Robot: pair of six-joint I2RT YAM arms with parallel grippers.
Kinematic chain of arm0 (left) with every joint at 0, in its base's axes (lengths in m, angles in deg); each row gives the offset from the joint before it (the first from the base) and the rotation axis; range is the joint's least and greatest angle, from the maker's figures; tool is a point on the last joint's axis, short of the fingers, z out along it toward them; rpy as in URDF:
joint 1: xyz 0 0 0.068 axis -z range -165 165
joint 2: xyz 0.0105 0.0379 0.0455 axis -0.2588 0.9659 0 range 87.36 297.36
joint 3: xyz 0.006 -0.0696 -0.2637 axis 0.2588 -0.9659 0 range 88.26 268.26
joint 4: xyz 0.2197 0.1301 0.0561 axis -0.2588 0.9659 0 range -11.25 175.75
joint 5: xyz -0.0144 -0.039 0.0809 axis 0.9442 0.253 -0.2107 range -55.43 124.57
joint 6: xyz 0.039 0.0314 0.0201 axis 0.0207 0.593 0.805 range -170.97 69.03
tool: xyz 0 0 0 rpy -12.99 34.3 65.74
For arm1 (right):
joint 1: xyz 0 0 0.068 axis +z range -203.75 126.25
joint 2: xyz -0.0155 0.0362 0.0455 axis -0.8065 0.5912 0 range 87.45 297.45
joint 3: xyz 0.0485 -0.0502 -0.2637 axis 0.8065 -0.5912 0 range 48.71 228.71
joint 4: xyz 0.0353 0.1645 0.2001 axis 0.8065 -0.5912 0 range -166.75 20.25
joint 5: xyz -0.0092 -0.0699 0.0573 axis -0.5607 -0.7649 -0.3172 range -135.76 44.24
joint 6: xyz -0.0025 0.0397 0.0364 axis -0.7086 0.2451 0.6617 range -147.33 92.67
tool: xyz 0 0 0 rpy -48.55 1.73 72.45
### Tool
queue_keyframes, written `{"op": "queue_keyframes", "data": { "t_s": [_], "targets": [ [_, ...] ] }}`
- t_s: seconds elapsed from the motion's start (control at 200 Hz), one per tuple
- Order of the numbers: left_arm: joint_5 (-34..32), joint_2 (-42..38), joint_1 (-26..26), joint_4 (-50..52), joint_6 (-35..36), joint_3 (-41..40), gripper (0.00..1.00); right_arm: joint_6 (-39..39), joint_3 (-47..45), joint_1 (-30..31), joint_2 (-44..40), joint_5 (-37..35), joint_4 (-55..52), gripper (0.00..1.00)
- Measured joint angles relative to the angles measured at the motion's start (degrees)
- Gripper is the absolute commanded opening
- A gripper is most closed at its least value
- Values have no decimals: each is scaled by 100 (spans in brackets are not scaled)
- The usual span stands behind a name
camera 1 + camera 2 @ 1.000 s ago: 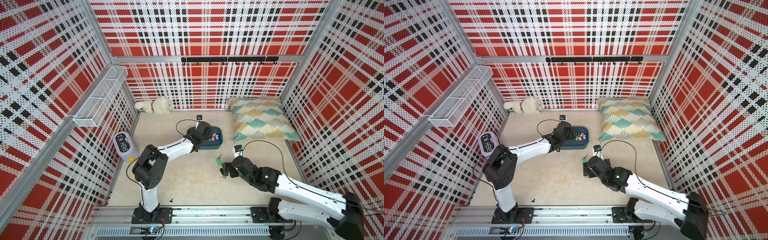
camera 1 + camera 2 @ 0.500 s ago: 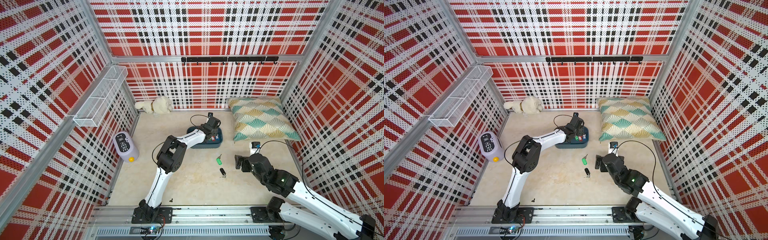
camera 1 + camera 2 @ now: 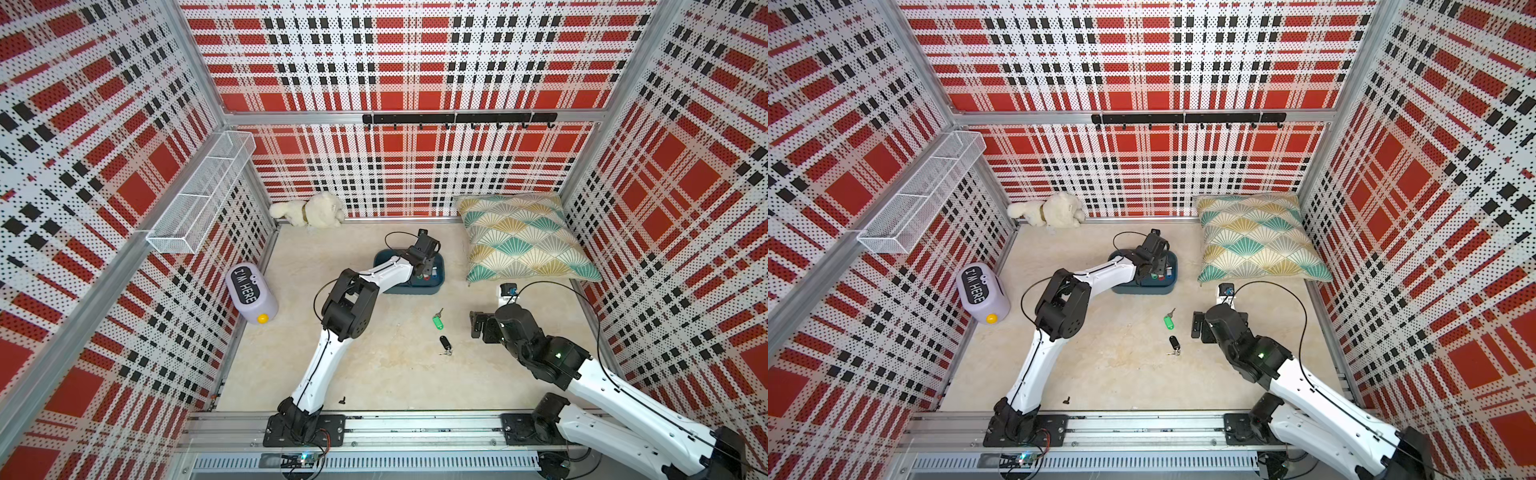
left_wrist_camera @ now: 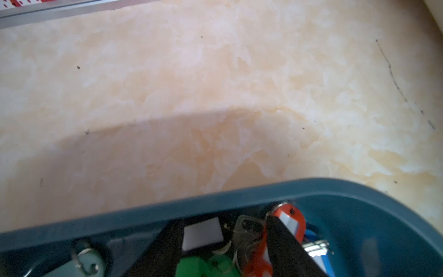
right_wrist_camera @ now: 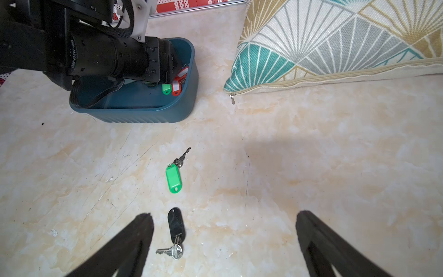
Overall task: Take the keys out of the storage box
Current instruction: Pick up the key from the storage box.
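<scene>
In the last second my right gripper has shifted a little to the right and slightly up the frame. It has left two keys lying out in the open: the green-tagged key and, just below it in both top views, the black-tagged key. Its jaws stand wide apart and carry nothing.

Meanwhile my left gripper has shifted rightward along the storage box, which sits just below the centre of the frame, and gone down into its right end. So two are out, and I judge the next pick is under way. The remaining keys lie heaped in that right end.

My left arm reaches up-frame, elbow raised, wrist pitched down into the box. In the left wrist view its fingers have drawn in partway, with a metal key between them and one finger lying across a red-orange tag; I cannot tell whether they bite yet
</scene>
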Motion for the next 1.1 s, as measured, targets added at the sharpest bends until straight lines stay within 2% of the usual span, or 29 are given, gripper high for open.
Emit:
{"op": "queue_keyframes", "data": {
  "t_s": [0.105,0.22,0.341,0.456,0.742,1.097],
  "targets": [
    [0,76,0,-11,-4,20,54,-4,0,-26,0,24,35,100],
    [-22,111,0,-4,-11,24,45,-9,-2,-31,0,59,63,100],
    [-42,114,0,-9,-13,26,18,-15,-2,-31,2,90,68,100],
    [-98,111,9,-22,-26,26,0,-24,-2,-31,2,125,74,100],
    [-413,-166,81,-11,-109,-315,0,-50,-2,-31,2,170,157,100],
    [-669,-1565,138,-323,-341,-1211,0,-116,-66,-46,125,264,321,100]
  ]
}}
